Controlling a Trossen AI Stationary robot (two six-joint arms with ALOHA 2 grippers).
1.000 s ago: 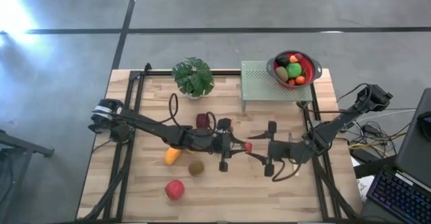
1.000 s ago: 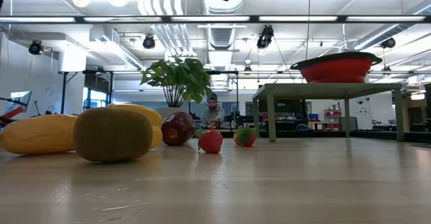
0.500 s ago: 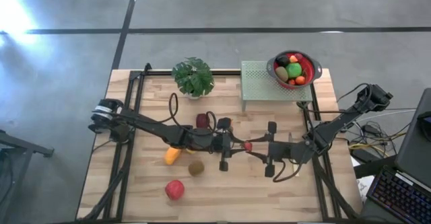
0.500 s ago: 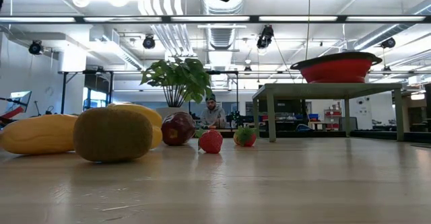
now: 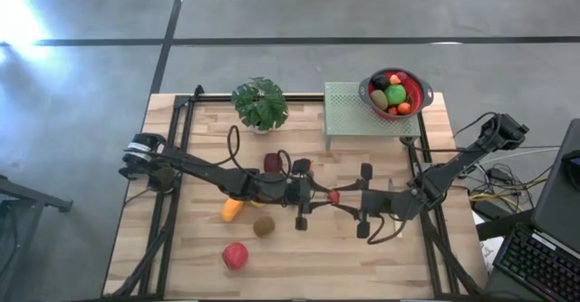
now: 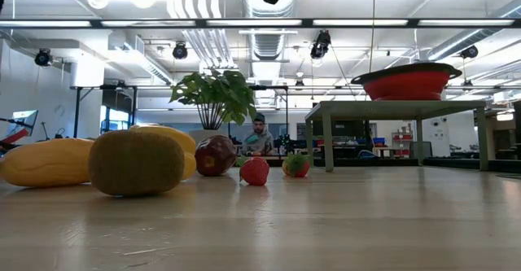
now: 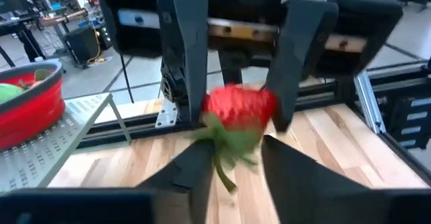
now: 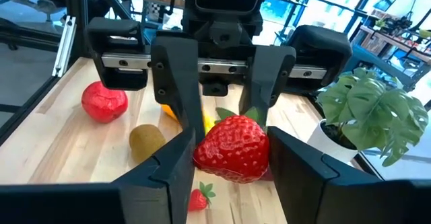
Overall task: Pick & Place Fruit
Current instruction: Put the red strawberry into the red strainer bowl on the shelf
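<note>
A red toy strawberry (image 5: 333, 196) with green leaves hangs in the air over the table's middle, between my two grippers. My left gripper (image 5: 319, 195) comes at it from the table's left and my right gripper (image 5: 348, 199) from the right; both are shut on it. On the table's left half lie a maroon fruit (image 5: 273, 163), an orange-yellow fruit (image 5: 232, 209), a brown kiwi (image 5: 264, 227) and a red apple (image 5: 235, 255). A small strawberry (image 8: 197, 198) lies on the table below the grippers. My left gripper pinches the strawberry's leafy end (image 7: 229, 140) between its two fingers, which come level from the table's left. The strawberry is lifted clear of the table. My right gripper pinches the strawberry's red body (image 8: 232, 148) on two opposite sides between its two fingers (image 7: 190, 69). The fingers come level from the table's right, tip to tip with the left gripper.
A red bowl (image 5: 418, 93) holding several fruits stands on a green perforated stand (image 5: 349, 112) at the far right. A potted plant (image 5: 260, 103) stands at the far middle. Black frame rails (image 5: 177, 157) run along both sides. A person shows far off in the low view (image 6: 259, 133).
My right gripper's fingers have drawn in on the strawberry that my left gripper holds up. The strawberry has stayed where it was, and both arms have otherwise kept still.
</note>
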